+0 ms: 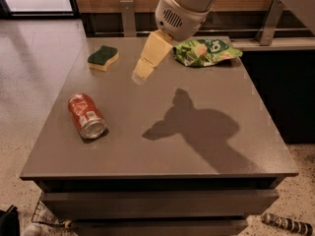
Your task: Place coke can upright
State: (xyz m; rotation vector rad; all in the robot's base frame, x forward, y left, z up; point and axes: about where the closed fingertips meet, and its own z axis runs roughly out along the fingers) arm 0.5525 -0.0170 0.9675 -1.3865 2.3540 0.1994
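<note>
Pincer, cream-coloured, hangs over the far half of the flat grey bench, holding nothing; it is open. A green-and-yellow sponge and a crumpled green snack bag flank it. Well apart, near the bench's left front, the small red aluminium coke can lies on its side.
</note>
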